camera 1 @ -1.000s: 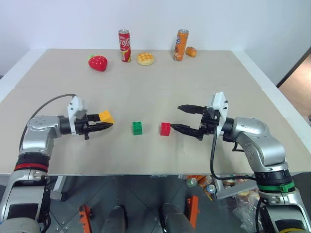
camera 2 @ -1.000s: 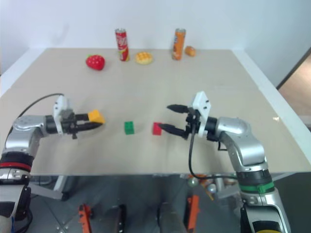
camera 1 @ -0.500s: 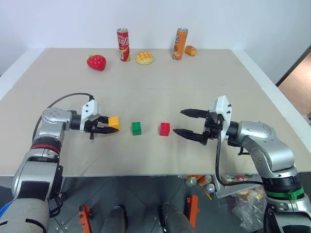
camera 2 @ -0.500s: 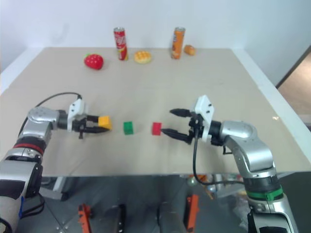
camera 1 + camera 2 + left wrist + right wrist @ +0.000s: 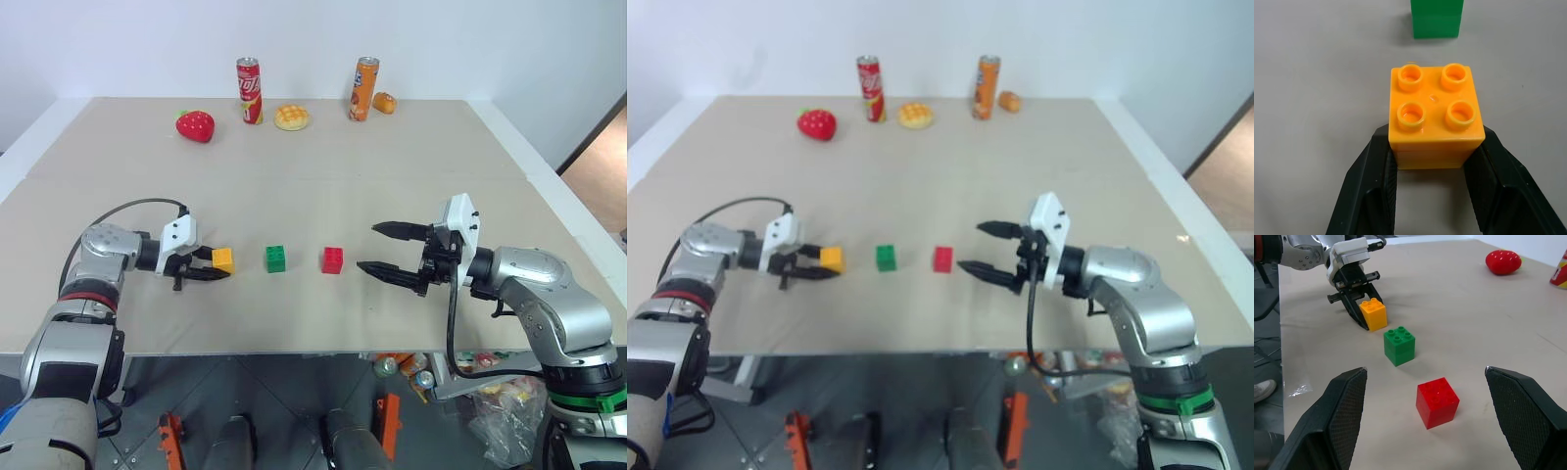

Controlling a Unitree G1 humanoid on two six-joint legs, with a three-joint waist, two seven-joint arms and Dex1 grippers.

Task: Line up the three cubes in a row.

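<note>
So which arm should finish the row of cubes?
Left. The left gripper is shut on the yellow-orange cube, already beside the green cube and red cube. The right gripper is open, holding nothing.

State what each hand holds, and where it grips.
Left hand grips the yellow-orange cube by two opposite side faces. Right hand is open, holding nothing.

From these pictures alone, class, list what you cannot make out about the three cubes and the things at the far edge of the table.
- Orange cube: whether it rests on the table; left wrist view looks from above, and the left claw covers its sides.
- Green cube: top cut off by the left wrist view's edge.
- Red can and orange can: label print too small in head views.
- Small orange item beside the orange can: too small to identify.
</note>
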